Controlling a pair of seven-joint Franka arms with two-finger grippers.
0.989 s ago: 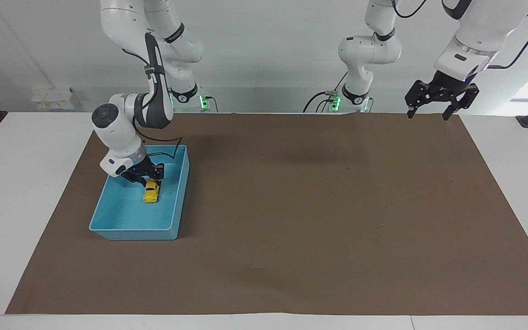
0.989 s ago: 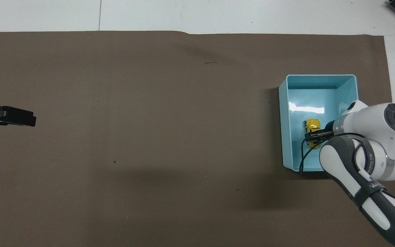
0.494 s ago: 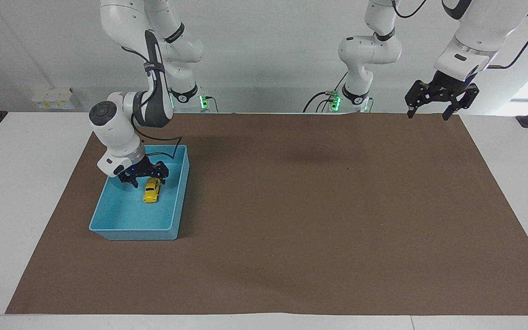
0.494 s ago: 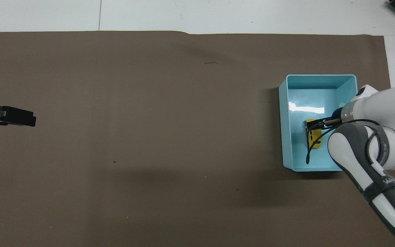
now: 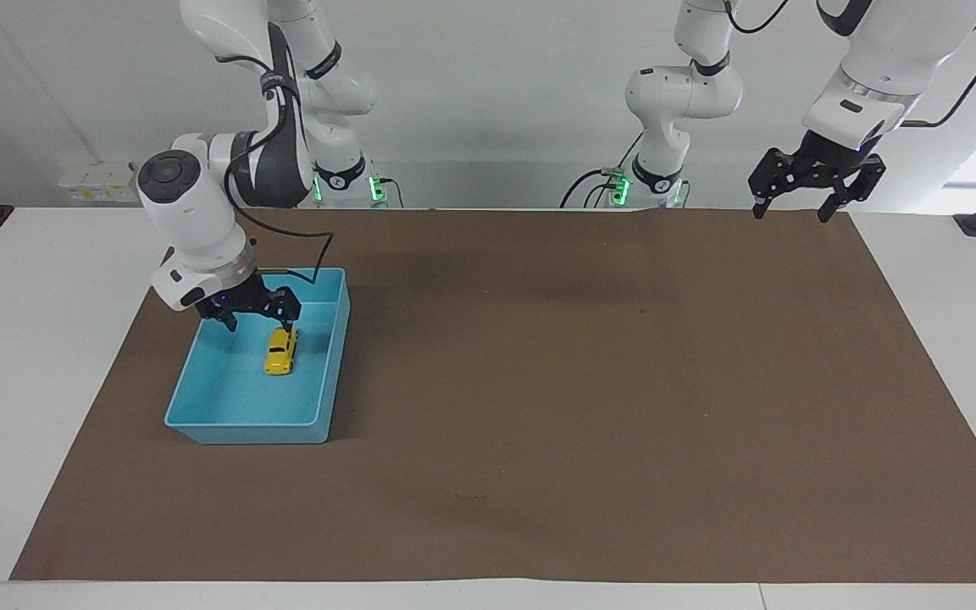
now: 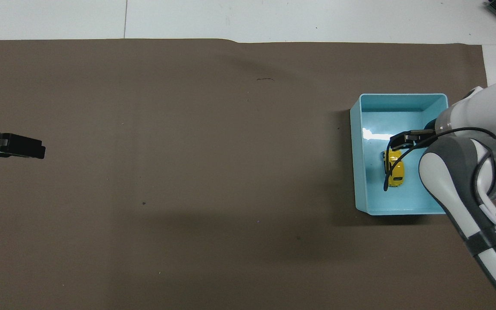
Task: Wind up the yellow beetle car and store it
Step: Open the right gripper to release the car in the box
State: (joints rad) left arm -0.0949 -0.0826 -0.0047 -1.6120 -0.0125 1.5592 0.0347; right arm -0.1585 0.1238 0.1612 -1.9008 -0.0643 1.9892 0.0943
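Sitting on its wheels on the floor of the blue tray (image 5: pixel 200 407), the yellow beetle car (image 5: pixel 281 352) is free of both grippers. In the facing view the tray is at about 9 o'clock from the middle of the brown mat (image 5: pixel 590 407), at the right arm's end of the table; in the overhead view it shows at 3 o'clock. The car lies roughly mid-tray, its long axis running toward and away from the robots, closer to the tray wall that faces mat centre.

Right gripper (image 5: pixel 257 322): raised over the tray's middle, above the car's end away from the robots, at about 11 o'clock from the car in the facing view. Jaws spread wide, nothing between them, not touching the car. A black cable (image 6: pixel 386 172) from the right wrist hangs across the car in the overhead view.

Left gripper (image 5: pixel 795 210): waiting up in the air over the middle of the mat's left-arm side, about 2 o'clock in the facing view. Jaws wide apart, holding nothing. In the overhead view only its dark tip (image 6: pixel 9 145) shows, at 9 o'clock.

Mat covers most of the white table (image 5: pixel 22 356).
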